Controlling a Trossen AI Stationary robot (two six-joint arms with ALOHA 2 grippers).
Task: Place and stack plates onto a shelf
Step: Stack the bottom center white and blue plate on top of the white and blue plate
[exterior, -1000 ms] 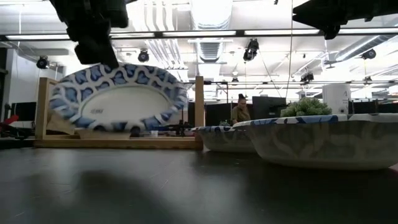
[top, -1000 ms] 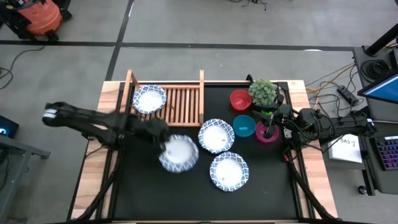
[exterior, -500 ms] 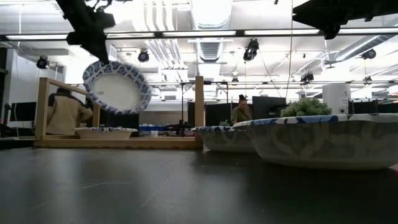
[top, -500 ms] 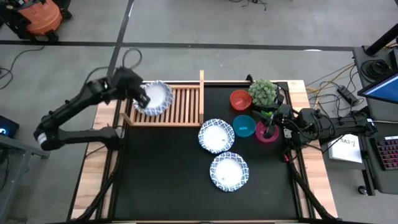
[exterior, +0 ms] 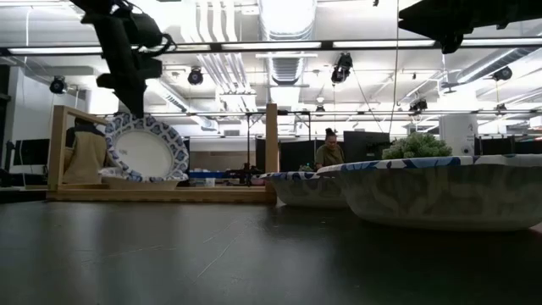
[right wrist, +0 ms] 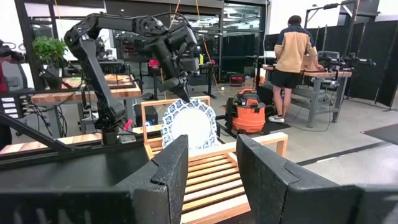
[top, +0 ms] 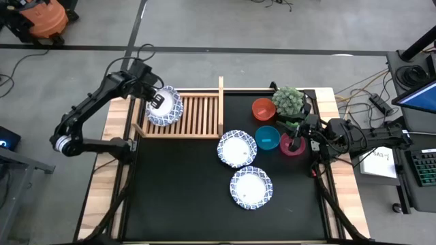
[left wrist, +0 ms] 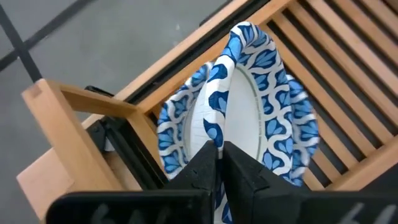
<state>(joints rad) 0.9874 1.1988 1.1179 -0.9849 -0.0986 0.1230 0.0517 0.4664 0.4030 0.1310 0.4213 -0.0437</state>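
The left gripper (top: 155, 102) pinches a blue-rimmed plate (top: 165, 107) by its rim, tilted on edge over another plate (exterior: 140, 179) lying at the wooden shelf's (top: 197, 117) left end; better to level it, centre it, then release; the right gripper (top: 300, 133), fingers apart, waits by the bowls.

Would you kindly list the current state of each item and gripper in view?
left gripper: shut on the held plate's rim
held plate: tilted on edge over the plate on the shelf
plates on the table: two, flat, untouched
right gripper: open, empty, beside the bowls
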